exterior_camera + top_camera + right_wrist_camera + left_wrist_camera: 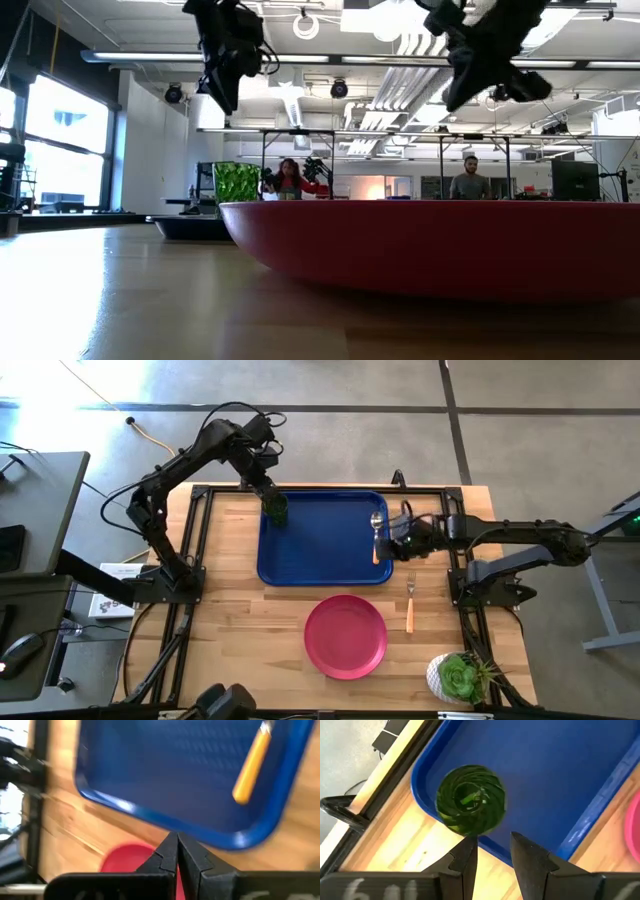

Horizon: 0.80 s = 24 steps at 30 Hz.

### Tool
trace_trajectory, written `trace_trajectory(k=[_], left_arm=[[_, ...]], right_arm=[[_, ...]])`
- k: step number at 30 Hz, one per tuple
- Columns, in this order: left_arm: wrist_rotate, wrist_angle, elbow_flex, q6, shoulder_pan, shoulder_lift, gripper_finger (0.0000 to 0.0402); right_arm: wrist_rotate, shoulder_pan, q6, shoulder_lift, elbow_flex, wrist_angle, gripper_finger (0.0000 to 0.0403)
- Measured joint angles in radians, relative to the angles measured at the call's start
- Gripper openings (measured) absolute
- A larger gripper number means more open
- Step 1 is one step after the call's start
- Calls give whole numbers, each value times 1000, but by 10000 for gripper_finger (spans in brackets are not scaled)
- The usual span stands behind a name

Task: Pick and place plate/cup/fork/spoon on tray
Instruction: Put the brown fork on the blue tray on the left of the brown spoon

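Fork (409, 603) beside tray (320, 565): thin, slick; grip its handle. Left gripper (492, 855) parted, right gripper (176, 854) closed empty.

A potted succulent (459, 678) sits at the wooden table's (230, 610) corner.

spoon (252, 764) bowl cut off by right wrist view's edge, plate (440, 245) hiding table beyond in low view

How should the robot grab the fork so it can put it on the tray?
Probably by the orange handle of the fork, coming straight down with the fingers across its narrow width. It lies flat on the table, right of the plate, with open wood on both sides.
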Motion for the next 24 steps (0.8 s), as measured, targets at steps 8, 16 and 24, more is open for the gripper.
trace_trajectory(k=[8, 16, 24], left_arm=[[-1, 1, -1, -74, -84, -66, 104], [-2, 3, -1, -158, -198, -142, 104], [-8, 109, -93, -302, -368, -227, 104]], right_arm=[[-2, 140, 156, 0, 0, -191, 0], [-6, 280, 312, 0, 0, -332, 0], [-39, 412, 412, 12, 0, -395, 0]])
